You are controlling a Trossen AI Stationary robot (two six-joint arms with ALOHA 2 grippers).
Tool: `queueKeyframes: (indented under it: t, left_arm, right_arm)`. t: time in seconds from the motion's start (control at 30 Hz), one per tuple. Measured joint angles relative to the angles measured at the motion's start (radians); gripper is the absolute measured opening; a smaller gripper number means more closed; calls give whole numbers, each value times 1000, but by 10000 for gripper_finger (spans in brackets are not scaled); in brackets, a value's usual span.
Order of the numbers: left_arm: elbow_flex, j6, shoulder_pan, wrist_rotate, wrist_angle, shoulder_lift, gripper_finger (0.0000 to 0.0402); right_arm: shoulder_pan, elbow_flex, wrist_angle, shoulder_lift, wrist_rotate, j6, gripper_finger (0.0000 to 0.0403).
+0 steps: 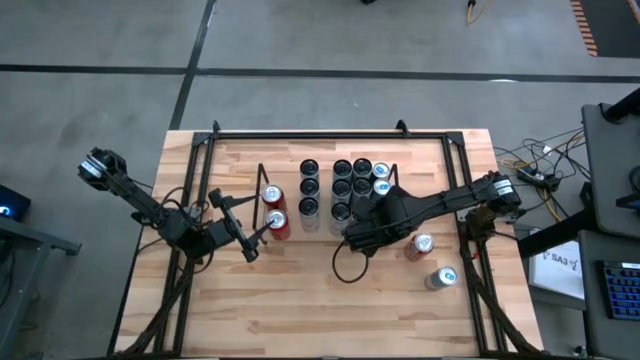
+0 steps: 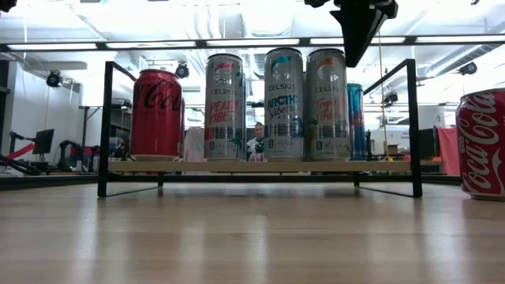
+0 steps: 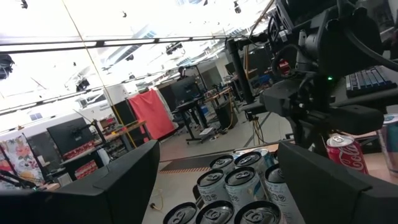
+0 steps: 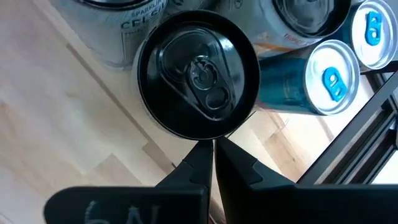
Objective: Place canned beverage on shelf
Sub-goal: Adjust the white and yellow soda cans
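The shelf, black wire ends on a light wood base, stands mid-table. It holds a red cola can at its left end, three tall silver cans and more cans behind. My right gripper is shut and points steeply down at the near rim of a black-topped can in the shelf's front row. It shows as a dark wedge beside the rightmost tall can. My left gripper is open and holds nothing; it hovers left of the shelf, near two red cans. My right gripper has its shut fingertips at the near rim of the black-topped can, coming from above and the table's near side. Whether they touch the rim, I cannot tell. The can stands upright on the shelf.
A red cola can and a silver can with a blue tab stand on the table right of the shelf; the red one shows large in the low view. A black tubular frame rims the table. Bare wood lies in front.
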Motion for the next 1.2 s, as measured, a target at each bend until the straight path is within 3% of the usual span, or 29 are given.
queueKeyframes:
  t: [0.4, 0.53, 0.7, 0.97, 1.2]
  left_arm:
    - [0, 0, 0, 0, 0, 0, 311]
    - [0, 0, 0, 0, 1, 0, 311]
    - [0, 0, 1, 0, 1, 0, 311]
    - [0, 0, 6, 0, 4, 0, 311]
    - [0, 4, 7, 0, 4, 0, 311]
  right_arm:
    - [0, 74, -41, -22, 56, -22, 9]
    - [-8, 112, -37, -48, 129, -57, 9]
    - [-64, 119, -4, -71, 183, -107, 9]
    - [-182, 77, 146, -71, 175, -306, 9]
    - [-241, 73, 158, -71, 168, -310, 9]
